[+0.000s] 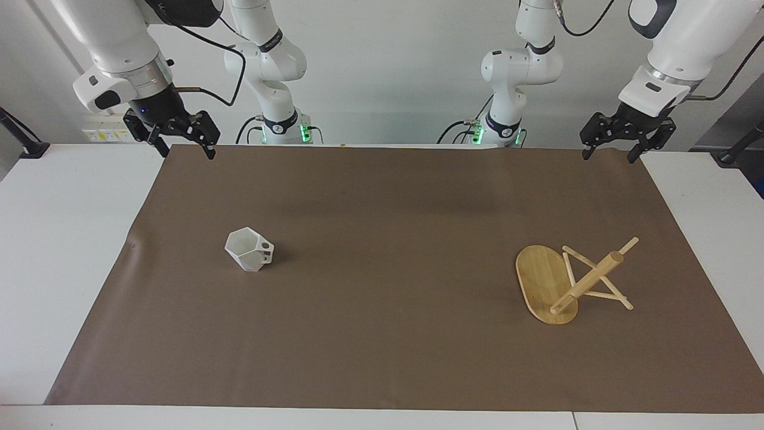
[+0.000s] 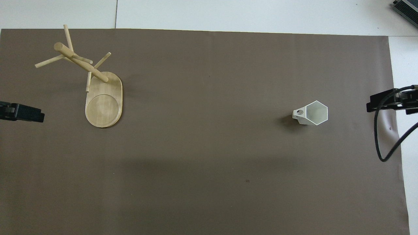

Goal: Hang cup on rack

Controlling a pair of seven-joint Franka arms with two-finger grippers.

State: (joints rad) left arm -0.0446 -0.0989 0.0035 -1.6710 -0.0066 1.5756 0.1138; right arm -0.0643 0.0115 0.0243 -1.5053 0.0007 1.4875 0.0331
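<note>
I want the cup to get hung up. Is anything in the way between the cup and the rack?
No. Only bare brown mat lies between the cup and the rack. Neither gripper is near them.

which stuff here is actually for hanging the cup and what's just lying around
For the job:
- white faceted cup, upright on the mat
- bamboo mug rack, toward the left arm's end
- right gripper and left gripper, both open and raised

Just there:
- brown mat
- white table
</note>
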